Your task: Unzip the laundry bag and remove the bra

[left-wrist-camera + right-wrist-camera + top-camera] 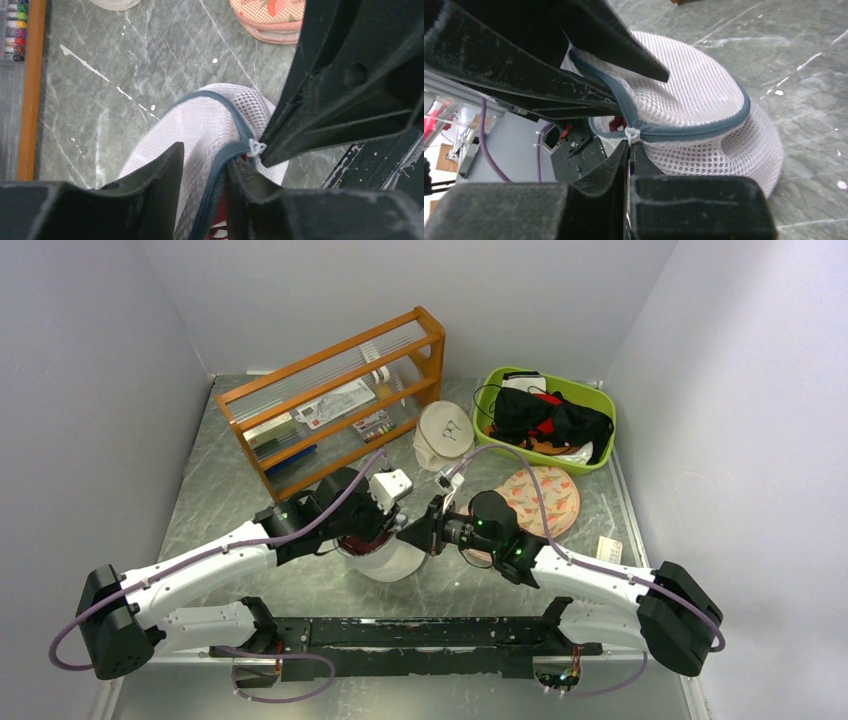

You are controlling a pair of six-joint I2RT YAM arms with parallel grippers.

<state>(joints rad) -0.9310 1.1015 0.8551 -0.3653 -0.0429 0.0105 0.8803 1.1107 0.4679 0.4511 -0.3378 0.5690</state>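
Observation:
The laundry bag (392, 560), a white mesh drum with a dark blue-grey zip, lies between the two arms near the table's front. My right gripper (630, 145) is shut on the small white zip pull (632, 135), with the zip partly open behind it. A strip of dark red bra (616, 122) shows through the opening. My left gripper (205, 155) stands open astride the bag's mesh flap (200, 125) and zip edge, one finger on each side. Red fabric (220, 220) shows beside its right finger. From above, both grippers (378, 530) (408, 533) meet over the bag.
A wooden rack (335, 395) with pens and papers stands at the back left. A green basket (600, 420) of black clothing sits at the back right. A cream round pouch (445, 435) and a peach printed pad (545, 500) lie behind the bag.

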